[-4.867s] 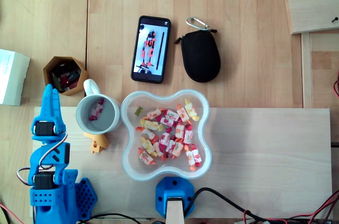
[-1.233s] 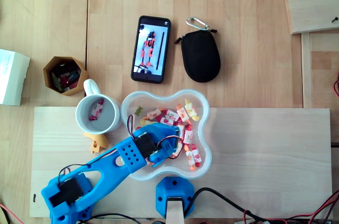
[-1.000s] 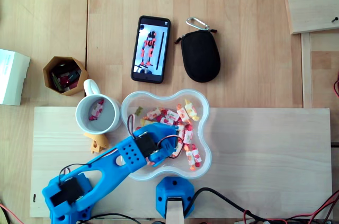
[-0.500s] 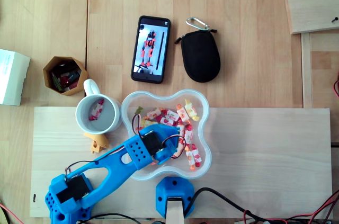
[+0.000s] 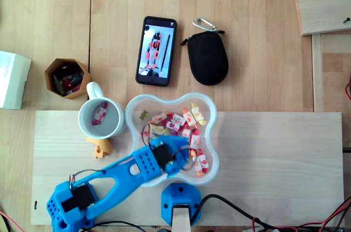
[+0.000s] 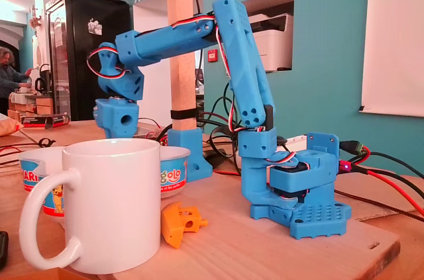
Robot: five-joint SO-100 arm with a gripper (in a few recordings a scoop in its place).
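Gripper (image 5: 180,152) is down inside the clear bowl (image 5: 213,160), over the near-left part of the candy pile (image 5: 171,122). Can't tell the jaw opening: in the overhead view the wrist body covers the fingers, and in the fixed view the gripper (image 6: 116,121) points straight down with its tip hidden behind the mug (image 6: 109,204). Can't tell if anything is pinched either.

Candies are the wrapped red/white/yellow kind, spread through the middle and right of the bowl. The ones just right of the gripper are touching or nearly touching it.

The arm (image 5: 126,171) runs from the bowl's near-left edge back to its base (image 5: 68,207) at the near-left corner of the wooden board (image 5: 274,160). Fixed view shows the elbow folded high.

The white mug (image 5: 82,122) sits just left of the bowl, touching or almost touching it, handle pointing far. One wrapped candy (image 5: 100,114) lies in it. A small orange printed part (image 5: 101,148) is on the board at the mug's near side, also seen in the fixed view (image 6: 180,222).

A blue post foot (image 5: 178,202) stands just near of the bowl, with cables trailing right.

On the table past the board:
- phone (image 5: 156,51), far of the bowl
- black pouch (image 5: 207,56) with carabiner (image 5: 204,24), right of the phone
- hexagonal brown box (image 5: 52,70), far-left of the mug
- white box (image 5: 12,80) at the left edge
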